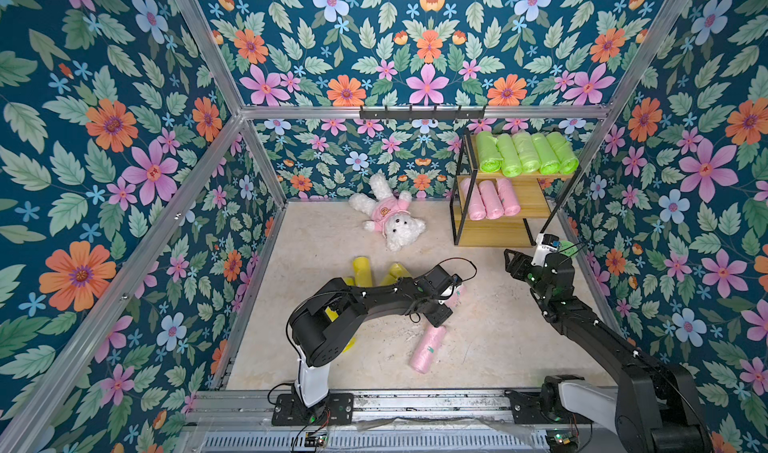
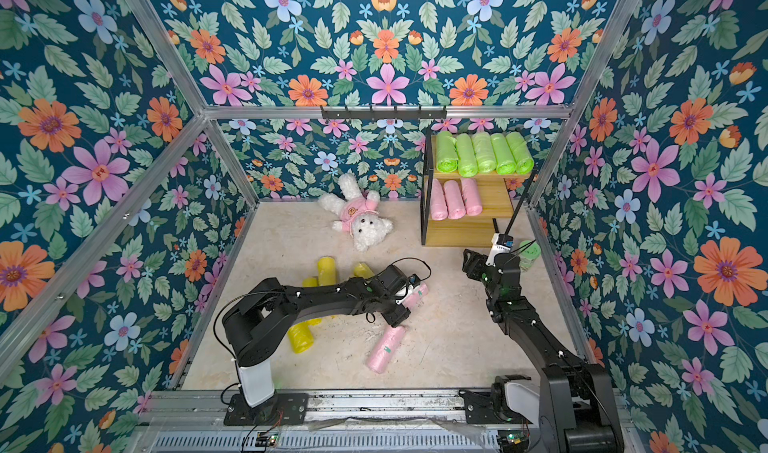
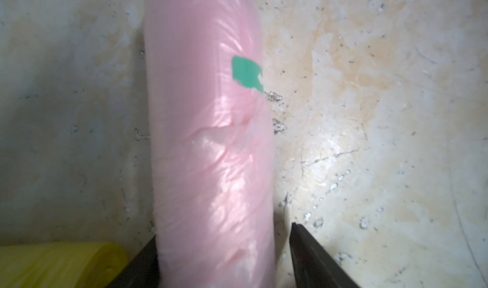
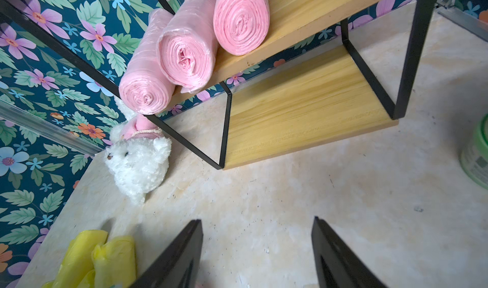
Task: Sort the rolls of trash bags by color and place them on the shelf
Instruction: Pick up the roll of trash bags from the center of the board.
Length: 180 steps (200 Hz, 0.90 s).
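Pink roll point(image 3: 208, 141) lies near the middle of the tabletop point(image 1: 498, 347) between the left jaws, held apart to grab it for the shelf point(image 1: 534, 199) in the far right corner, while the right jaws hang apart, empty.

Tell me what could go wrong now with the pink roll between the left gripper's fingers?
The left gripper straddles the pink roll near one end, so the soft roll may droop or slip when lifted. A yellow roll lies beside one finger and might get nudged. The shelved pink rolls overhang the shelf board; adding another could push one off.
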Tool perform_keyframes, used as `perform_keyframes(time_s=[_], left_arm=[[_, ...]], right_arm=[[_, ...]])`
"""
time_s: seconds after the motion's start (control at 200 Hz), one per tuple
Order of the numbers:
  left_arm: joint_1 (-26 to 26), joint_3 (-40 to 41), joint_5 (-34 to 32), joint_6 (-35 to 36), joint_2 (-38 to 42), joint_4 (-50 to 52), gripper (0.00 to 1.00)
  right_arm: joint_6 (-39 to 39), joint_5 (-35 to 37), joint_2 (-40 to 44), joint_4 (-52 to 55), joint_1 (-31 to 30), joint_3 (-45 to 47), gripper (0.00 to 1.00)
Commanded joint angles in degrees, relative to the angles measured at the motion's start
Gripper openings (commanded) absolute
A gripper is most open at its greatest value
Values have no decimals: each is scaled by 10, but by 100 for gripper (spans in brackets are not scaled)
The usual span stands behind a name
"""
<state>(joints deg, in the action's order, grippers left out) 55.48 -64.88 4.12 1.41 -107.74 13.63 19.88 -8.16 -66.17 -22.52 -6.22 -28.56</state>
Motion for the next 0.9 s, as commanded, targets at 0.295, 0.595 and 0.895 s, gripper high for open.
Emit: perform_keyframes(time_s=[0.295, 0.595, 0.895], left_arm=[[-2, 30, -38, 37, 40, -93, 41], [-5, 63, -96, 109, 121, -169, 32], [-8, 154, -90, 250, 241, -297, 30]], right_arm=[[60, -138, 16, 41, -1, 3, 71], [105, -313, 12, 35, -25, 15, 75], [174, -442, 10, -86, -57, 22, 91]])
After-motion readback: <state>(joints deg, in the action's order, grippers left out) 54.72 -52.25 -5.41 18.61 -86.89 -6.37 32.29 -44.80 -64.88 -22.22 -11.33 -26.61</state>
